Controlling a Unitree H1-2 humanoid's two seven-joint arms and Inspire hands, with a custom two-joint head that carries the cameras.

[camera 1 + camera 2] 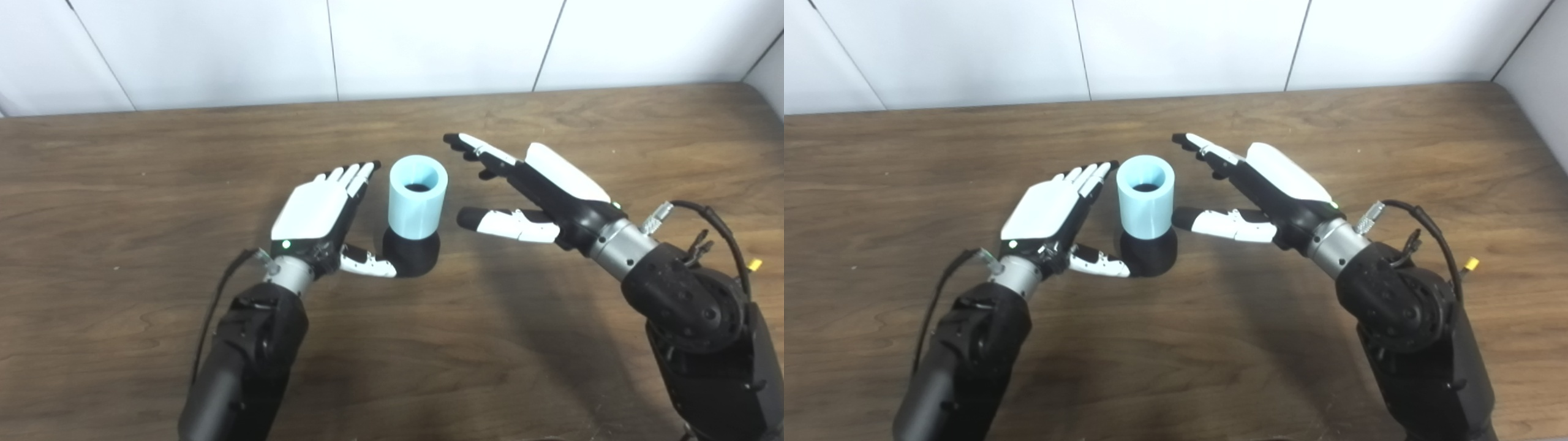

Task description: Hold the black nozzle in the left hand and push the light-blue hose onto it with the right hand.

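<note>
Both robot hands flank the joined parts at the middle of the brown wooden worktop (122,367), and neither grips anything. On the left, the left robot hand (318,217) is spread flat with its white back turned up, its fingers (355,174) stretched forward and apart from the thumb (367,264). The fingertips reach up beside the upper edge of the light-blue hose (418,205) without clearly pressing on it, while the thumb tip lies against the lower left side of the black nozzle (413,257); whether it truly touches cannot be told for certain.

On the other side, the right robot hand (1268,190) is also spread wide, with its long fingers pointing over and behind the hose and its thumb (1222,223) pointing at the hose from the right, a small gap between the thumb tip and the blue wall. Nothing sits in its palm.

The hose is a short, thick-walled cylinder standing upright, its open mouth facing up with a dark bore visible inside. Its lower end sits on the nozzle, whose rounded black base rests on the worktop just beneath it. A black cable (1421,226) loops off the right wrist. Behind the worktop runs a white panelled wall (429,43).
</note>
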